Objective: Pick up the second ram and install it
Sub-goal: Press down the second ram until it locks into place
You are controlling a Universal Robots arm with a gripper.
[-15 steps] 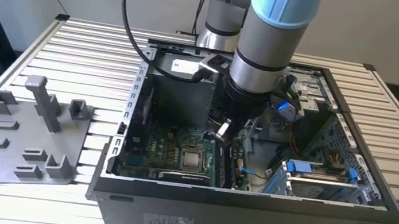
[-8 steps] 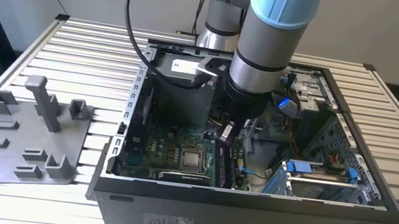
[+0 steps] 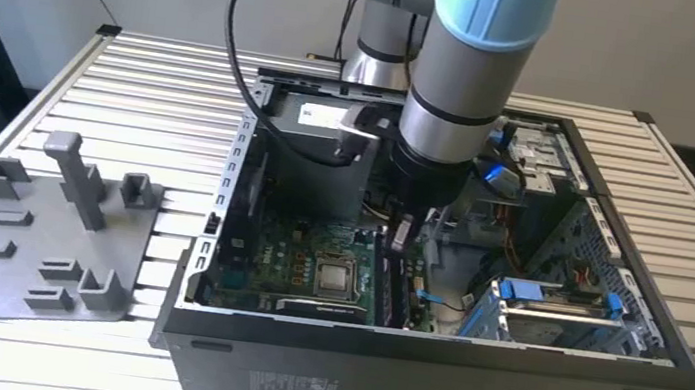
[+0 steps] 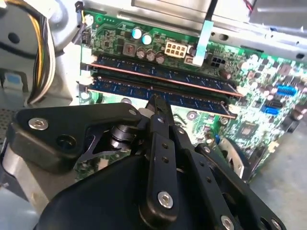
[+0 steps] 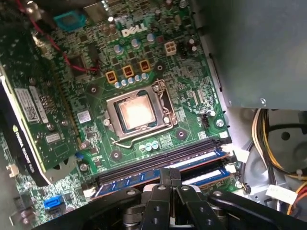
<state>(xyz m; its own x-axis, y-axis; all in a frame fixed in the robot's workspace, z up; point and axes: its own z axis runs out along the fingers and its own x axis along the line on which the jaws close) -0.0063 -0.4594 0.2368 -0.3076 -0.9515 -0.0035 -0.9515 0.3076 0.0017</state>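
Observation:
Inside the open computer case (image 3: 435, 353), my gripper (image 3: 399, 234) reaches down over the memory slots beside the CPU socket (image 3: 337, 276). Two dark blue sticks stand side by side in the slots in the second wrist view. The second ram (image 4: 196, 102) is the one nearer my gripper (image 4: 156, 101), whose fingers are shut together with the tip on that stick's top edge. The other stick (image 4: 168, 76) sits just beyond it. In the first wrist view the shut gripper (image 5: 170, 173) is over the blue ram row (image 5: 206, 164), next to an empty black slot (image 5: 153, 162).
A grey plastic tray (image 3: 31, 244) with upright posts lies on the slatted table at the exterior view's left. A graphics card (image 5: 33, 110) stands beside the CPU socket (image 5: 136, 112). Yellow and black cables (image 5: 273, 139) and a drive cage (image 3: 561, 314) crowd the slots' other side.

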